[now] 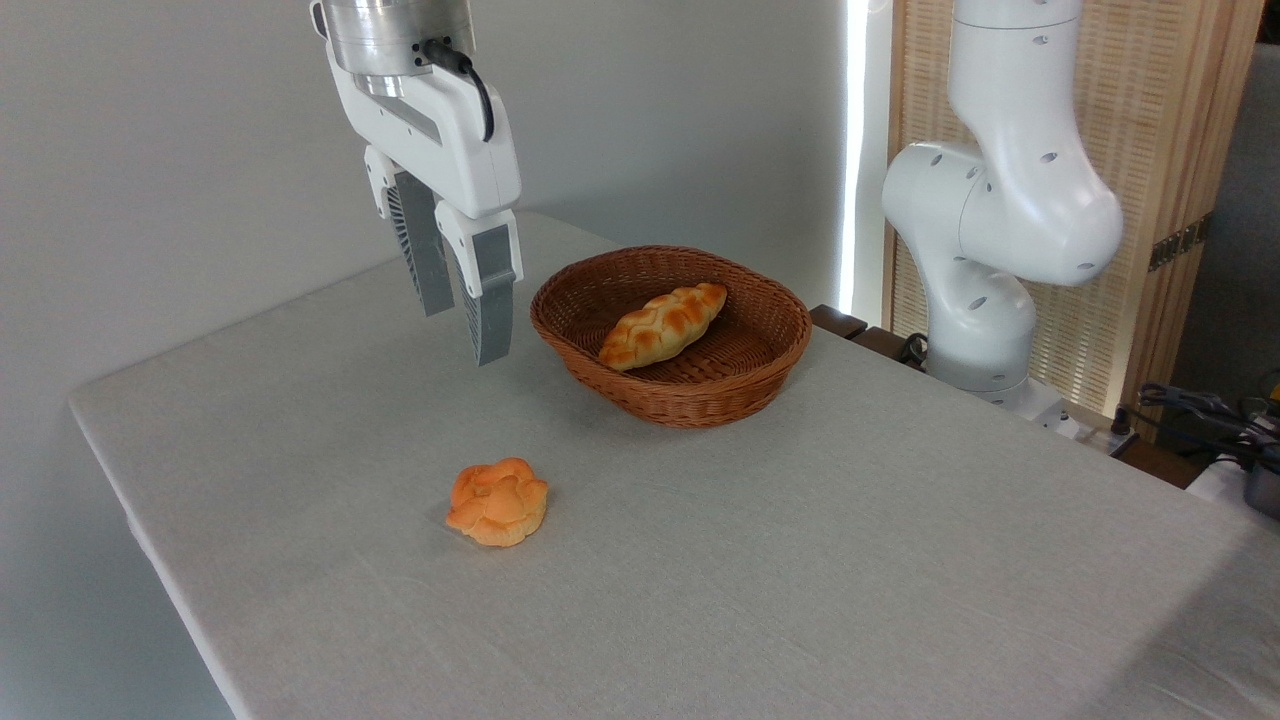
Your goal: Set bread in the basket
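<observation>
A pale grey cloth-covered tabletop (800,560) fills most of the view, running back to a plain grey wall. At the right rear stands the white jointed body of the Panda arm (1000,200), in front of a light wooden slatted screen (1160,150). The arm's white wrist comes down from the top left and ends in the pincer (462,305), whose 2 grey ribbed fingers (490,300) hang spread apart and empty, above the tabletop just left of the basket. The oval brown woven wicker basket (745,375) sits near the tabletop's far edge. Inside it lies the long braided pale-yellow bread (663,325), angled on the basket floor. A small round orange flower-shaped bun (498,502) rests on the cloth, well apart. No legible writing shows.
</observation>
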Available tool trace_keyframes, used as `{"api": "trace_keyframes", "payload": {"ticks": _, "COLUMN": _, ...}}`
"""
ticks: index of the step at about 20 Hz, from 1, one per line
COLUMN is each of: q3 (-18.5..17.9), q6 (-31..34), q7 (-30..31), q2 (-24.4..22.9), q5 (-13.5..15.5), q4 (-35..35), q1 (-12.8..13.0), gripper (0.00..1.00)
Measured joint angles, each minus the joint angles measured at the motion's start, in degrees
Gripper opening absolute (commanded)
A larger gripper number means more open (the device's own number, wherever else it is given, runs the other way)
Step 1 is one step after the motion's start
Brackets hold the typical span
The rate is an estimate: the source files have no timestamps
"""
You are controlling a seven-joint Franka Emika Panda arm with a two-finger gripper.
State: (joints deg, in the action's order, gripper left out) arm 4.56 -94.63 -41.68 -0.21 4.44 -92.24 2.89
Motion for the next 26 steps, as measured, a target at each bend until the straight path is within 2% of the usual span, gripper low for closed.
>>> {"api": "trace_keyframes", "payload": {"ticks": 3, "q3": -2.86, "q6": 0.04, "q7": 0.00, "q2": 0.02, "q5": -0.21, "q4": 0.04, "q1": 2.39, "gripper": 1.00}}
{"api": "trace_keyframes", "payload": {"ticks": 7, "q3": -4.43, "q6": 1.66, "q7": 0.00, "q2": 0.06, "q5": -0.32, "q4": 0.48, "q1": 3.50, "gripper": 1.00}}
{"api": "trace_keyframes", "payload": {"ticks": 13, "q3": -4.60, "q6": 6.17, "q7": 0.00, "q2": 0.81, "q5": -2.85, "q4": 3.13, "q1": 4.03, "gripper": 1.00}}
{"api": "trace_keyframes", "payload": {"ticks": 26, "q3": -4.83, "q6": 5.84, "q7": 0.00, "q2": 1.86, "q5": -3.46, "q4": 4.23, "q1": 4.26, "gripper": 1.00}}
